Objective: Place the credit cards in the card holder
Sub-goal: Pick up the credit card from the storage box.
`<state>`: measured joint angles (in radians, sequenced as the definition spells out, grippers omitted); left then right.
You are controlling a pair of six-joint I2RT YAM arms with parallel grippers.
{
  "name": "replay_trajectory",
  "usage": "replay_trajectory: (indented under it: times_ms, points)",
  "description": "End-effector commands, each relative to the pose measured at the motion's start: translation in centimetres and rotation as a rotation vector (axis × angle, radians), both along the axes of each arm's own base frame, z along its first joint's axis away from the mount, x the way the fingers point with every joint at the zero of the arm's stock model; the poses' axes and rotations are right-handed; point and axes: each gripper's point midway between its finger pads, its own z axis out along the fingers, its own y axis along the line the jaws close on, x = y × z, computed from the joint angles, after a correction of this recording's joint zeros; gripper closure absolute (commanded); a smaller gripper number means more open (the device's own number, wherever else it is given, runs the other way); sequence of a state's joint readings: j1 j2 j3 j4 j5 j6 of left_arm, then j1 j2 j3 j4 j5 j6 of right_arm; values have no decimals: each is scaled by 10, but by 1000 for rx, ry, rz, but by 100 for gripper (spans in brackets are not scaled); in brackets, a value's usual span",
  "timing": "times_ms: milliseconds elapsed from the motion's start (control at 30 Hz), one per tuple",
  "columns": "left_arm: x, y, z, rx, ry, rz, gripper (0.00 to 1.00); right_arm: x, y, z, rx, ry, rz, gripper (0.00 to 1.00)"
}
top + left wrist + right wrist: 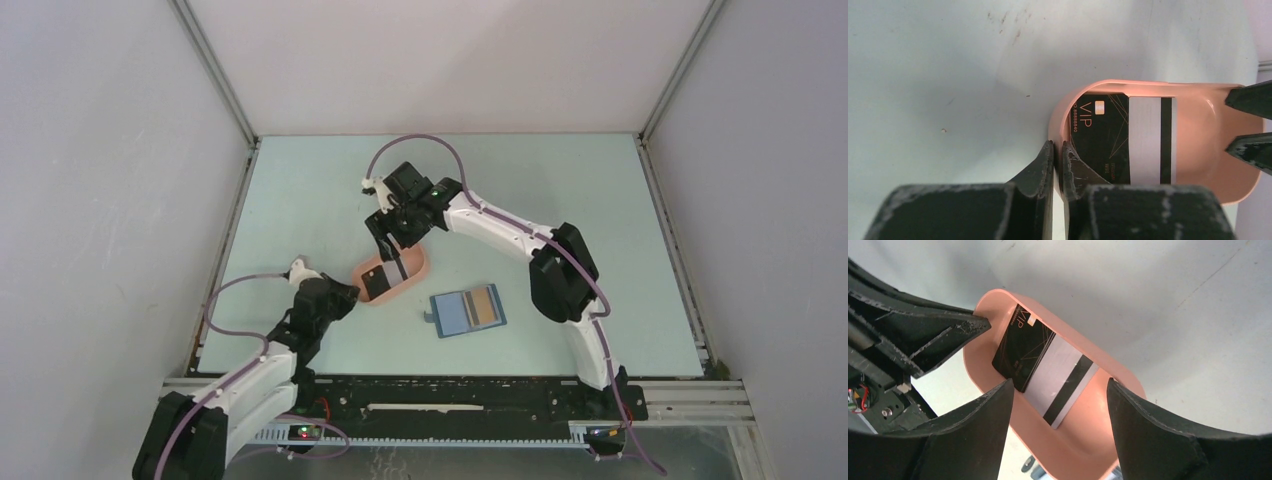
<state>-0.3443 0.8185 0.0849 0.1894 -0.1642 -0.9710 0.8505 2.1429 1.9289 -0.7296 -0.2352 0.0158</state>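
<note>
Two credit cards lie overlapping in a pink oval tray (420, 268): a black VIP card (1103, 135) (1023, 347) and a white card with a black stripe (1150, 140) (1063, 380). My left gripper (1058, 147) (352, 292) is shut on the tray's near-left rim. My right gripper (1060, 382) (394, 254) hangs open just above the tray, its jaws on either side of the striped card and touching nothing. The card holder (455, 315), a blue wallet, lies open on the table to the right of the tray. It holds a tan-orange card (481, 307).
The pale green table (560, 200) is boxed in by white walls at the back and on both sides. My right gripper's fingertips (1248, 100) show at the right edge of the left wrist view. A black rail runs along the near edge.
</note>
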Motion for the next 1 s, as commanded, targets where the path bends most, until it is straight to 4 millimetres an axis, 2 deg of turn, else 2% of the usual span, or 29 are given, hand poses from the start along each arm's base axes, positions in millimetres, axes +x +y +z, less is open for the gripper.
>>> replay_trajectory:
  times_ms: [0,167,300,400,533,700,967]
  points:
    - [20,1,32,-8,-56,80,100,-1,12,-25,20,93,-70,22]
    - [18,-1,34,22,-31,100,100,-8,12,-45,0,167,-121,22]
    - [19,-1,38,52,-19,131,100,-4,7,-56,-46,131,-209,22]
    - [16,-1,33,84,20,141,100,-6,7,-63,-53,144,-225,21]
    - [16,-6,32,90,33,139,100,-12,6,-82,-68,201,-238,21]
    - [16,-8,34,109,32,143,100,-26,9,-96,-60,287,-231,21]
    - [16,-12,37,118,27,131,100,-57,30,-99,20,469,-176,22]
